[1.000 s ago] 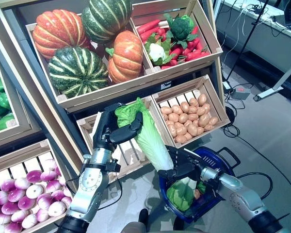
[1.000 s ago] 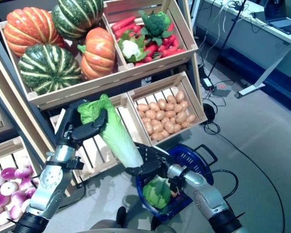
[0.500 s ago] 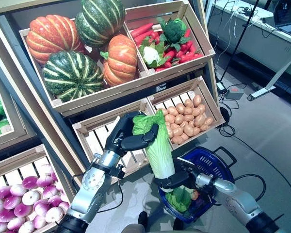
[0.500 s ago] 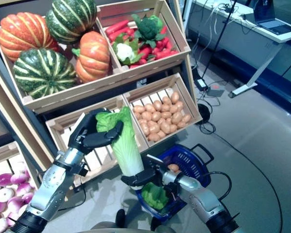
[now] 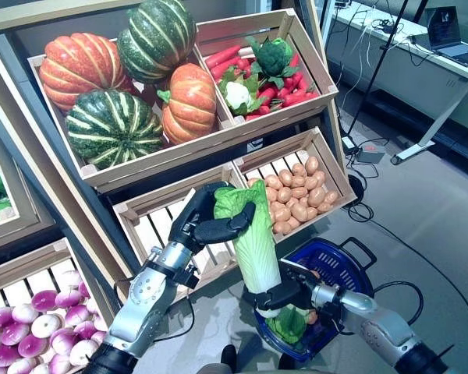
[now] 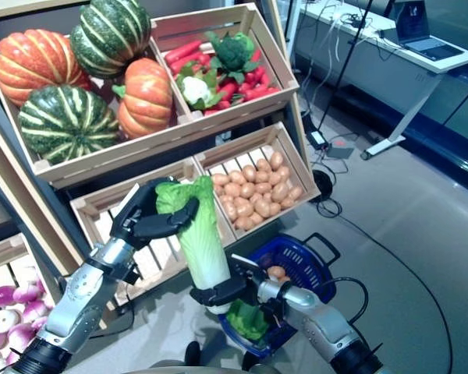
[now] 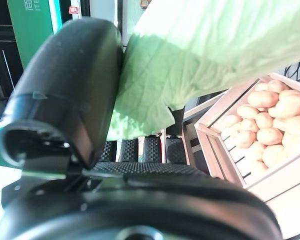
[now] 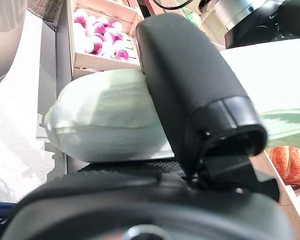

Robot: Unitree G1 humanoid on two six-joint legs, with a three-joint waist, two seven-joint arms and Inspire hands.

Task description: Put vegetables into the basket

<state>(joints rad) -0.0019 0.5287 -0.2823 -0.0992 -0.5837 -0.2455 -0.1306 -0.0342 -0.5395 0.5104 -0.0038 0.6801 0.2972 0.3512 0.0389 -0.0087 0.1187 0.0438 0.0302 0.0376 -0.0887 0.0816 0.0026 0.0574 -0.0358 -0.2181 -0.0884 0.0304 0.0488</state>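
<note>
A long napa cabbage (image 5: 255,243) stands nearly upright in the air, leafy end up, in front of the crates. My left hand (image 5: 196,224) is shut on its green top, and the left wrist view shows the leaf (image 7: 200,55) pressed against the thumb (image 7: 65,85). My right hand (image 5: 279,295) is shut on its white base (image 8: 105,120), just over the near rim of the blue basket (image 5: 351,263). The basket stands on the floor and holds a leafy green vegetable (image 5: 288,323) and a brownish item beside it.
Behind the cabbage is an empty slatted crate (image 5: 152,226), with a potato crate (image 5: 300,195) to its right. Above are pumpkins (image 5: 117,78) and a crate of red vegetables, broccoli and cauliflower (image 5: 261,70). Purple bulbs (image 5: 31,335) lie lower left. A desk (image 5: 421,62) stands at the back right.
The camera has shifted. The cabbage has swung from tilted to nearly upright and moved right, toward the basket, with my left hand still on it, and my right hand has closed on its base.
</note>
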